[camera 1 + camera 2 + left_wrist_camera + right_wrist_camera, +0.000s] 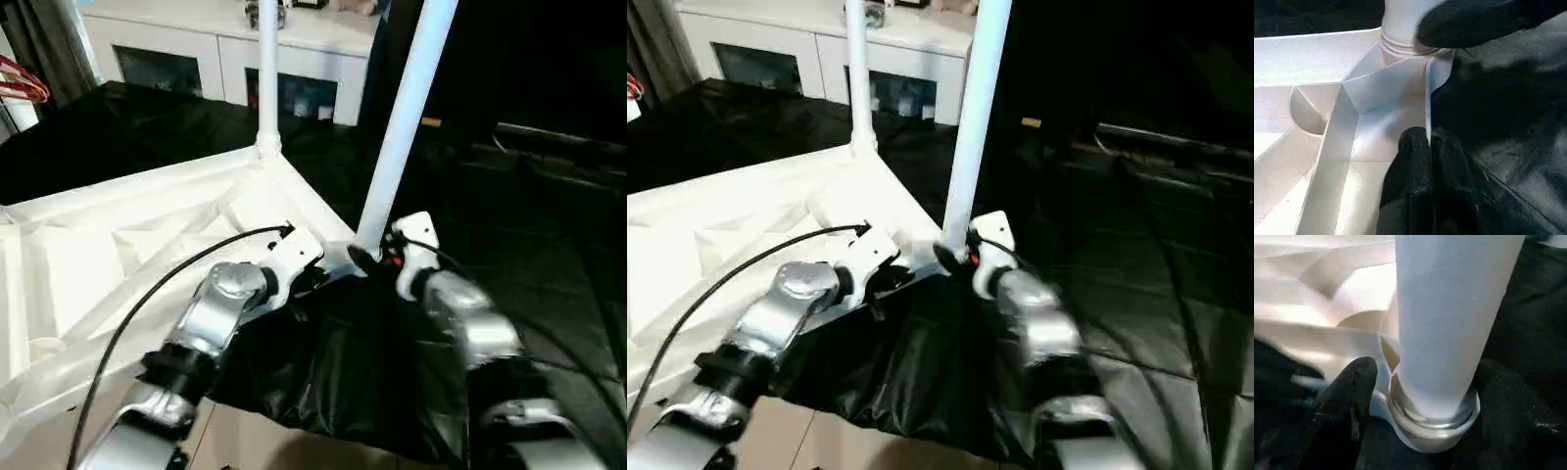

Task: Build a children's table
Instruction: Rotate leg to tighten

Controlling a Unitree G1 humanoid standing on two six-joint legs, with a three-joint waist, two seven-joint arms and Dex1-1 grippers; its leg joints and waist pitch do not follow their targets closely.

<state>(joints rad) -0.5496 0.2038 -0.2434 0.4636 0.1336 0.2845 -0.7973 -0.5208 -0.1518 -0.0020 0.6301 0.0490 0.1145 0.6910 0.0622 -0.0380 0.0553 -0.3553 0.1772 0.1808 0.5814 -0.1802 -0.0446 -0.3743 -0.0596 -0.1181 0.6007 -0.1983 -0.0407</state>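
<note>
**A:** Left of the scene: what lies there?

**B:** The tabletop [127,245], white plastic, upside down on a black sheet [333,372], its ribbed underside facing up. It takes up the left half of the head views and runs off the left edge. By its look it is a stiff, light moulding with a smooth skin that could slip in a pinch; the thin rim wall is the natural place to take hold.

**A:** And the left claw?

**B:** The left claw [1427,147] is pinched almost flat on that rim wall, just short of the near corner socket [1435,431]. The fingers straddle the thin edge, one inside and one outside.

**A:** Centre of the scene?

**B:** The far leg [266,69] stands upright in the far corner. The near leg [402,117] rises from the near corner socket, leaning a little to the right. Both are smooth tapered tubes, probably light and rigid; low down by the collar should give the most control with the least levering on the socket.

**A:** Right of the scene?

**B:** The right claw [377,259] sits at the base of the near leg, one black finger [1347,391] just beside the collar. Its jaws stand open, so it is not clamping the tube, but just how wide they stand cannot be told, nor whether they are moving.
</note>
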